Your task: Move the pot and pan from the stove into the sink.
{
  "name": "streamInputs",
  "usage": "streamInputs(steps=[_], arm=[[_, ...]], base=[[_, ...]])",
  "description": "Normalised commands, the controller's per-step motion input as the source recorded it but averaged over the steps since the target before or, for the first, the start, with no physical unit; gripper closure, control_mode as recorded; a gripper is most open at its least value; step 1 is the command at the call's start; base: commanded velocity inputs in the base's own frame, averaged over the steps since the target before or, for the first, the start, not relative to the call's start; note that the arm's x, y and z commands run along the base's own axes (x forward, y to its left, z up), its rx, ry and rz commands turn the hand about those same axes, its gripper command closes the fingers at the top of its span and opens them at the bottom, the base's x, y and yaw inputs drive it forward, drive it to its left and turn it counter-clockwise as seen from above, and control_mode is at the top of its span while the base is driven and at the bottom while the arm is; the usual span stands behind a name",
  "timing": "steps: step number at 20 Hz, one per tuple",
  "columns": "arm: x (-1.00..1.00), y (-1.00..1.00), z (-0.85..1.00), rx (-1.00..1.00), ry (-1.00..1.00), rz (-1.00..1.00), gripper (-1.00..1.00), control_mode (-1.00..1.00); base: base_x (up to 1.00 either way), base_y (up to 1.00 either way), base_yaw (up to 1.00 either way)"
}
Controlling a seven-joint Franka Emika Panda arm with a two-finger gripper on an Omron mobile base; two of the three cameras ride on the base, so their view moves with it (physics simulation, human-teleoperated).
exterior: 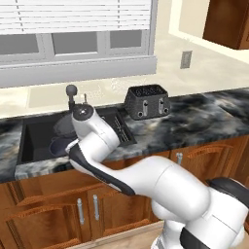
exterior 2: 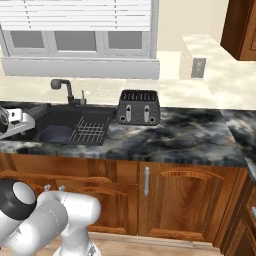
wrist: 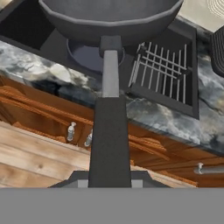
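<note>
room: kitchen, marbled dark counter [exterior 2: 175,132] under a window, wood cabinets below.
my gripper [wrist: 109,181]: jaws clamped on the pan's long handle near its end, out past the counter's front edge.
pan [wrist: 109,17]: carried in the air, bowl over the sink's back-left part, handle running back to me.
pot [exterior 2: 56,134]: looks already down in the sink, left half, beside the ribbed rack [exterior 2: 92,130].
sink [exterior: 34,133]: basin at the counter's left end, faucet [exterior 2: 62,87] at its back edge.
step: judged the last one, lowering the pan in.
do it well: keep the pan level, clear the front rim, set it down before letting go.
risk: may land on the pot.
toaster [exterior 2: 138,107]: right of the sink, close beside it.
</note>
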Motion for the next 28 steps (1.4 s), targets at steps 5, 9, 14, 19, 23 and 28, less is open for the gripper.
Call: streamInputs(steps=[5, 9, 14, 19, 23, 28], arm=[[0.06, 0.01, -0.17, -0.04, 0.03, 0.0, 1.0, -1.0], [0.23, 0.08, -0.19, -0.03, 0.01, 0.0, 1.0, -1.0], [0.39, 0.16, -0.23, -0.02, 0.04, -0.01, 1.0, -1.0], [0.51, 0.24, -0.23, -0.01, 0.05, -0.03, 1.0, -1.0], [0.56, 0.32, -0.2, -0.01, 0.05, -0.05, 1.0, -1.0], [0.53, 0.35, -0.2, -0.02, 0.06, -0.06, 1.0, -1.0]], base=[[0.0, 0.0, 0.0], [0.0, 0.0, 0.0], [0.0, 0.0, 0.0], [0.0, 0.0, 0.0], [0.0, 0.0, 0.0], [0.0, 0.0, 0.0]])
